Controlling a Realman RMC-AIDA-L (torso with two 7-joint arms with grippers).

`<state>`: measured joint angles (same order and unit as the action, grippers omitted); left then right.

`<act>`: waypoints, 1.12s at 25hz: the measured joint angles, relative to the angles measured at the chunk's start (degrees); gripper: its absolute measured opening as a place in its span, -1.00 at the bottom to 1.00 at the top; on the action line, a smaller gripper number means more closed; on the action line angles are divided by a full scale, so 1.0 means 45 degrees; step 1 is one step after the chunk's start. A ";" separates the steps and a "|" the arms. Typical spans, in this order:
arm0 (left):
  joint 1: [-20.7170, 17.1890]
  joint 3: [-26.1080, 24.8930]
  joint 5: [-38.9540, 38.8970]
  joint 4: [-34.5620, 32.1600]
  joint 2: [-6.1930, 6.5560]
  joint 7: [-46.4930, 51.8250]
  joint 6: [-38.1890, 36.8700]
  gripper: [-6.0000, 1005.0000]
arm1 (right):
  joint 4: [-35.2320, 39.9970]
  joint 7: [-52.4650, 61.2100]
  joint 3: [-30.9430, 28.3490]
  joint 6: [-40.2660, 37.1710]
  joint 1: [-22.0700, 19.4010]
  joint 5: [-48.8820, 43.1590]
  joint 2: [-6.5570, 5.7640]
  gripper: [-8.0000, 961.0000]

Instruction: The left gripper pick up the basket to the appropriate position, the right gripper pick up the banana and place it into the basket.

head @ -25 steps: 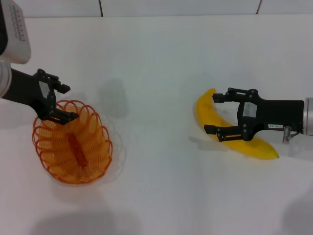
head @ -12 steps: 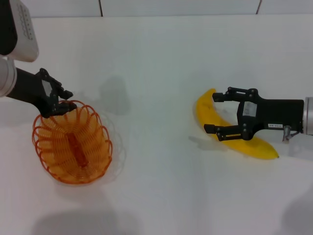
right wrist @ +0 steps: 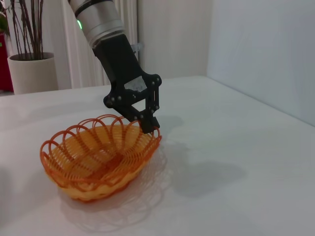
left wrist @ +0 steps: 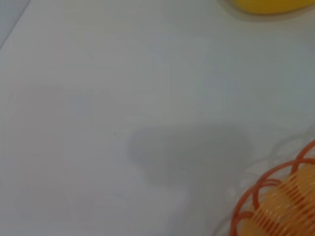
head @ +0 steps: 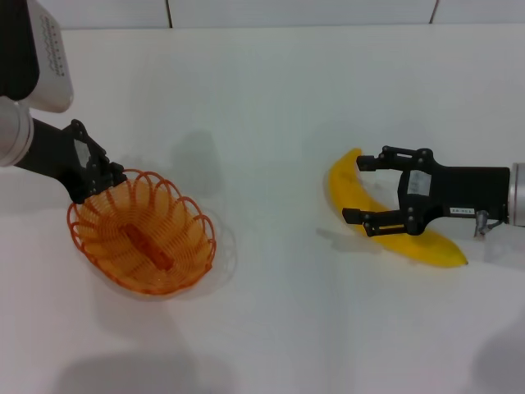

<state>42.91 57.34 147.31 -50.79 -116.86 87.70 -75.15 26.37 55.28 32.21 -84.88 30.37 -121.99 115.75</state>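
Moved: my left gripper (head: 105,176) has dragged the basket (head: 143,232) away from the bench's left edge, toward the middle.
Left gripper: clenched on the basket's far-left rim.
Right gripper (head: 369,190): fingers spread above the banana (head: 385,227).
Banana: lying toward the bench's right edge.

one basket (head: 143,242), one banana (head: 385,220), two tools

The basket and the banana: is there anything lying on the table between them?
Nothing. In the head view the stretch of white table between the basket and the banana is bare, apart from faint shadows.
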 joint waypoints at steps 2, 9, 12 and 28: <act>0.0019 0.0004 0.0005 -0.0005 0.0000 0.0026 -0.0006 -0.86 | 0.0000 0.0000 0.0003 -0.0003 -0.0002 0.0000 0.0000 0.78; 0.0029 0.0011 0.0017 -0.0019 -0.0007 0.0039 -0.0005 -0.88 | 0.0000 0.0000 0.0011 -0.0005 -0.0018 0.0000 0.0000 0.77; 0.0019 0.0010 0.0011 -0.0029 -0.0009 0.0042 -0.0004 -0.88 | 0.0000 0.0000 0.0012 -0.0005 -0.0022 0.0000 -0.0001 0.77; -0.0519 -0.3375 -0.2915 -0.0788 0.0022 0.4205 -0.1641 -0.90 | 0.0004 0.0009 -0.0087 0.0017 -0.0268 0.0350 -0.0028 0.74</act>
<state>40.57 42.15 134.20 -54.34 -116.76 106.62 -82.53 26.39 55.32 31.81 -84.81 29.16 -120.41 115.62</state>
